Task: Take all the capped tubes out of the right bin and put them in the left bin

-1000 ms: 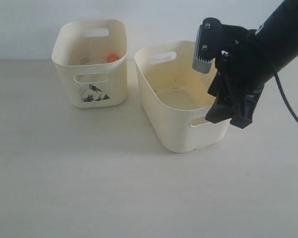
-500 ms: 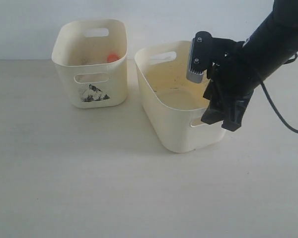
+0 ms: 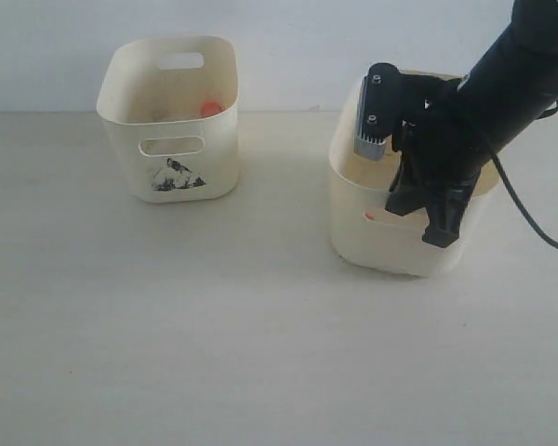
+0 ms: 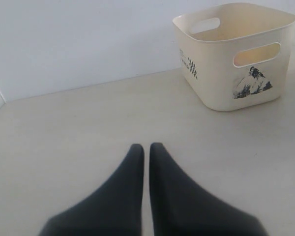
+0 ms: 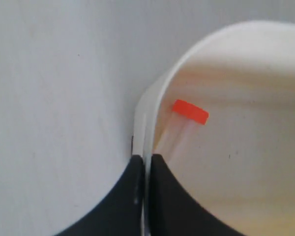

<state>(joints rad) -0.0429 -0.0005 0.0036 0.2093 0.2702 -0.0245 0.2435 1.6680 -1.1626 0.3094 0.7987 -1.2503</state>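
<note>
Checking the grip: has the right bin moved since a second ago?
Yes. The right bin turned and shifted right, away from the left bin, its wall pinched by the right gripper.

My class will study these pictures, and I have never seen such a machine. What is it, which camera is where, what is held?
A robot with two arms, each ending in a two-fingered end effector. One picture looks on from outside; two come from wrist cameras. On the pale table are two cream bins. The right end effector pinches the wall of the right bin; an orange-capped tube lies inside. An orange cap shows in the left bin. The left end effector is shut and empty.
</note>
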